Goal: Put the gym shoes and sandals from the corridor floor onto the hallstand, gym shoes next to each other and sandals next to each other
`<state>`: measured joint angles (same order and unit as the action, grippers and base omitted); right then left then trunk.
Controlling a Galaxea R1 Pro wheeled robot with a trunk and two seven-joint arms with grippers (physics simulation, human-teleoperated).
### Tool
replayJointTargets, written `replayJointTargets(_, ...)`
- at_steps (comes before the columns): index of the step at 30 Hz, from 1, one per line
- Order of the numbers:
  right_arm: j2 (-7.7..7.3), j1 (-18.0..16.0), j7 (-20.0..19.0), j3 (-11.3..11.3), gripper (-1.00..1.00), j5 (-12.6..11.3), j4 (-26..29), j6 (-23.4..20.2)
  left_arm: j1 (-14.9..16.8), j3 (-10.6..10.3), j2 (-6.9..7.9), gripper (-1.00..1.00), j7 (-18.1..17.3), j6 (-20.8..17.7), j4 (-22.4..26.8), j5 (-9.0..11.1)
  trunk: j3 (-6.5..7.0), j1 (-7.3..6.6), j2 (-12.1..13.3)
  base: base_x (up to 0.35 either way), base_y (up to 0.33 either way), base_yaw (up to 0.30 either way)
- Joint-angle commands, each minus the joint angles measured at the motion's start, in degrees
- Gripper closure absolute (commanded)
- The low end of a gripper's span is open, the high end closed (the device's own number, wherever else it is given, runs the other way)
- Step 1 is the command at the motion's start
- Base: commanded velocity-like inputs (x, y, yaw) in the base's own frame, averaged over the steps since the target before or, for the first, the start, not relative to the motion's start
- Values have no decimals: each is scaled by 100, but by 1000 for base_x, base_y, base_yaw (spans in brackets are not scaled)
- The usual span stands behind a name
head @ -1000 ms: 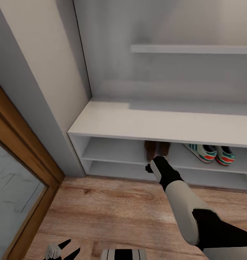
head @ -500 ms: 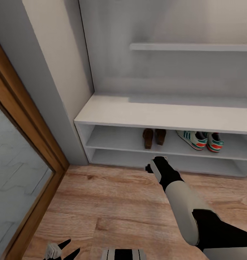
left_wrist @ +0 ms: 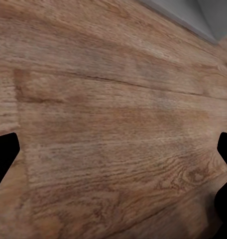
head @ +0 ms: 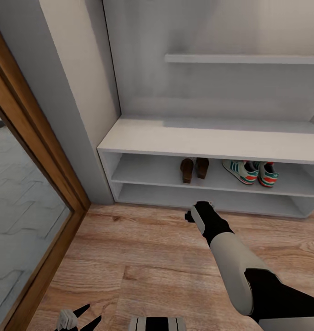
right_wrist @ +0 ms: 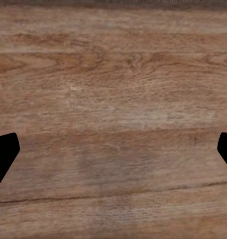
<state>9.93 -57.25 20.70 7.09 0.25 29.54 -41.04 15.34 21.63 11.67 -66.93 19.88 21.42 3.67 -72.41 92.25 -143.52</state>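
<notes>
head view, near to far. left gripper (head: 79, 317): fingers spread, empty, low over the corridor floor (head: 143, 257). right gripper (right_wrist: 113, 149): fingers apart, nothing between, plank below. hallstand (head: 212, 140): upper tier holds sandals (head: 194, 168) side by side, gym shoes (head: 251, 172) paired just beside. judged complete; best practice: back arms clear, avoid nudging either pair.

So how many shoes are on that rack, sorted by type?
Sneakers: 2, white and green, side by side on the upper tier
Sandals: 2, brown, side by side left of them
Total: 4 on the rack
</notes>
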Motion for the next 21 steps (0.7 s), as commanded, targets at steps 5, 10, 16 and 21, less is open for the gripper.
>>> replayJointTargets(5,7,22,9,30,-100,1,6,15,4,17,-3,-100,-19,28,-6,-3,-4,-1,-2,-5,0,0)
replayJointTargets(10,7,51,6,30,-100,1,2,164,4,16,-5,-100,-11,25,-6,-13,84,-11,4,-1,0,0)
replayJointTargets(16,7,117,-4,28,-100,1,-1,249,4,16,-6,-100,-5,17,-6,-29,217,-27,12,0,0,0)
replayJointTargets(21,7,295,-16,26,-100,-9,-6,268,4,16,4,-100,-10,16,-7,-15,328,-40,18,0,0,0)
